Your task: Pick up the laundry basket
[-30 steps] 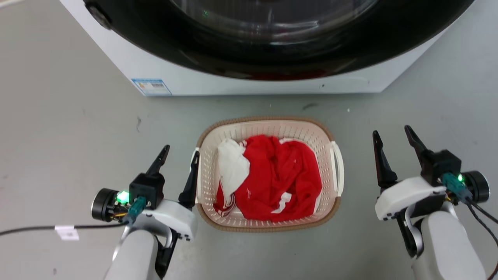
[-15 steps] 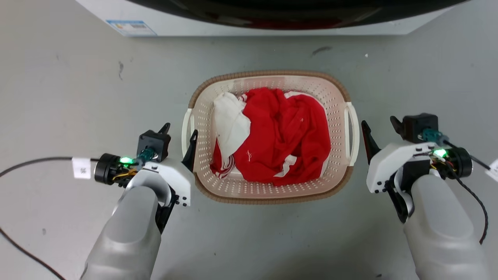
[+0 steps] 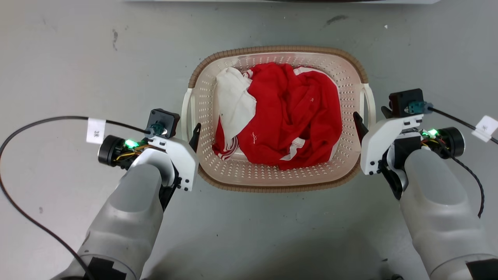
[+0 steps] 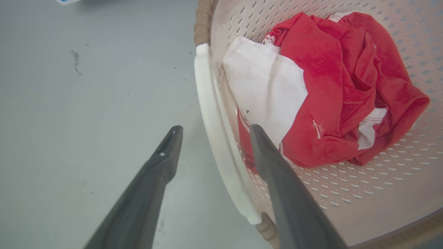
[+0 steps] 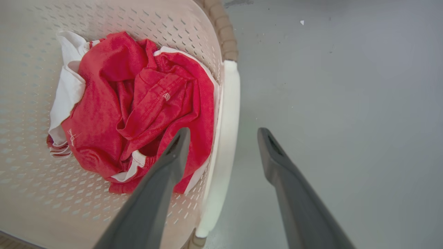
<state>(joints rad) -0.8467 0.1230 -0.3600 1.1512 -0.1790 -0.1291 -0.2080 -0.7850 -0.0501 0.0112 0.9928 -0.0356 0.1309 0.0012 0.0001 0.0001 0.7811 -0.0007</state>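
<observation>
Left tool [image 4: 215, 128] and right tool [image 5: 223, 131], both open, have dropped to straddle the white handles [image 4: 207, 103] of the laundry basket [image 3: 277, 50]; closing should secure the lift.

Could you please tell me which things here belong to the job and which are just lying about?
Job: laundry basket, left claw, right claw, each open astride a white handle.
Lying about: red and white clothes inside the basket, floor scuff.

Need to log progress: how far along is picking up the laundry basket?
Done: left pincer and right pincer, both open, straddle the white side handles of the laundry basket. In hand: the grasp, not yet shut. Left: shutting both and lifting it off the floor.
</observation>
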